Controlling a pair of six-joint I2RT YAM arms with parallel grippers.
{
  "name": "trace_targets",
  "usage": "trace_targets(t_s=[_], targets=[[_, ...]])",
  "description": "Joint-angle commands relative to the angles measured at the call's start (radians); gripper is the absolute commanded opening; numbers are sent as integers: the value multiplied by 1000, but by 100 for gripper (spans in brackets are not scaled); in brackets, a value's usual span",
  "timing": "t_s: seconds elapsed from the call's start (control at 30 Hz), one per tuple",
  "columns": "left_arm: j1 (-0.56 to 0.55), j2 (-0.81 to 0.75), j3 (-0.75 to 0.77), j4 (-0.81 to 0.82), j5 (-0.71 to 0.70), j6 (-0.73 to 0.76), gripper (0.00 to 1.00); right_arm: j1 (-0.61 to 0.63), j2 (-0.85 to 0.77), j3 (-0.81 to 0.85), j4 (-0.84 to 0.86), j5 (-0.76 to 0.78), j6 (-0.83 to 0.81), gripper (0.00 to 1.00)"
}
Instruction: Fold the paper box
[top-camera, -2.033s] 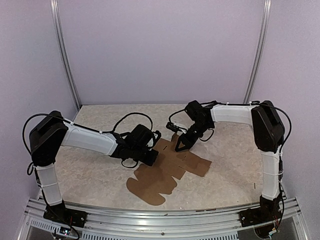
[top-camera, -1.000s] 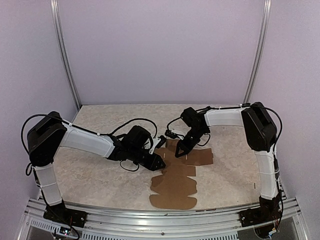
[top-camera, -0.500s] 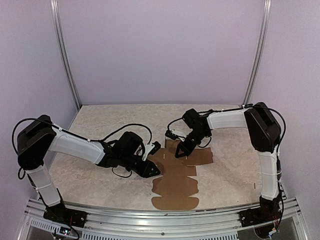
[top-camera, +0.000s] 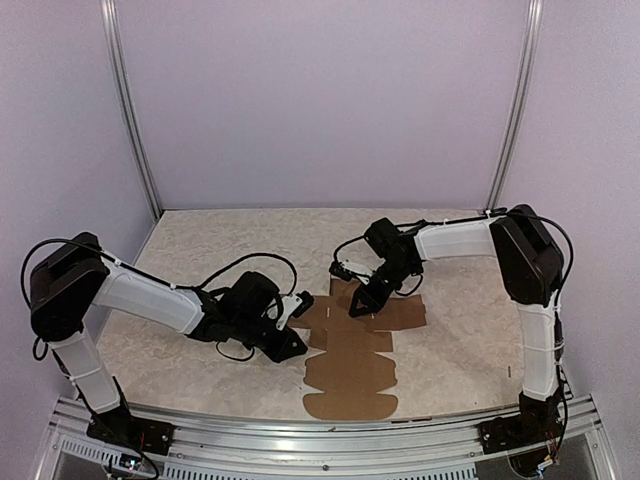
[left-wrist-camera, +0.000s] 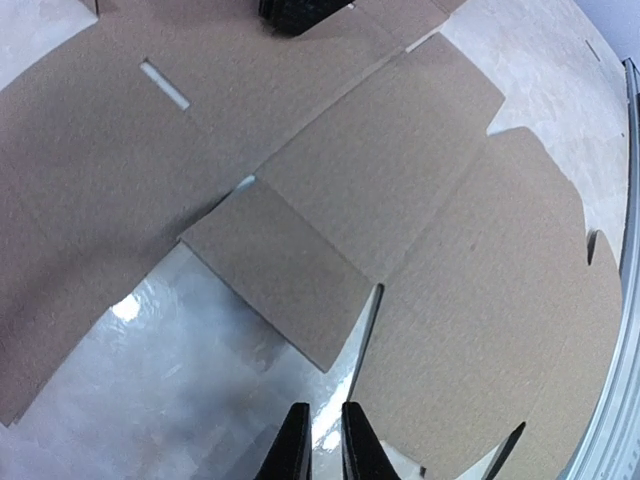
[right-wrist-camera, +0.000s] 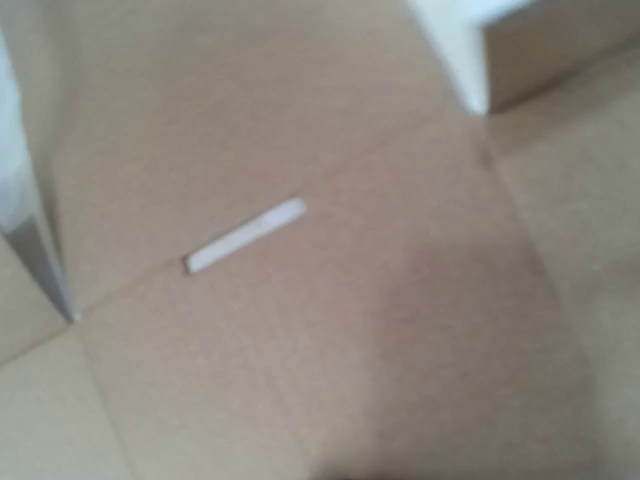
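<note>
Your paper box (top-camera: 350, 365) lies flat, long axis front-to-back, rounded flap frontmost. Right gripper (top-camera: 358, 306), closed, touches its far panel; left gripper (top-camera: 296, 345), almost shut and empty, sits beside its left edge.

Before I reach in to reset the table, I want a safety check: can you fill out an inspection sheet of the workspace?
Surface: marbled beige tabletop.
Job's things: brown cardboard sheet, lying flat, unfolded.
Clutter: nothing seen.
Grippers: left gripper all but shut, empty, beside the sheet's left edge; right gripper shut, tip on the sheet's far part.
Cables: black cables loop off both wrists.
Surroundings: lilac walls, metal rail along the near edge.
</note>
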Motion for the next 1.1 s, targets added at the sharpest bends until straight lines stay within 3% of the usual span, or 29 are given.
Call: trace_targets(t_s=[0.0,0.4,0.83,1.07], targets=[[4,-16,-19,-4,-35,31,12,19,0,-54,-70,57,-35,16],[5,80,49,47,-36,38,12,42,-85,-122,-39,114,-92,58],[-4,127,98,121,-47,47,11,105,-70,-190,22,257,-101,54],[-10,78,41,242,94,43,14,105,-55,-199,32,261,-91,54]])
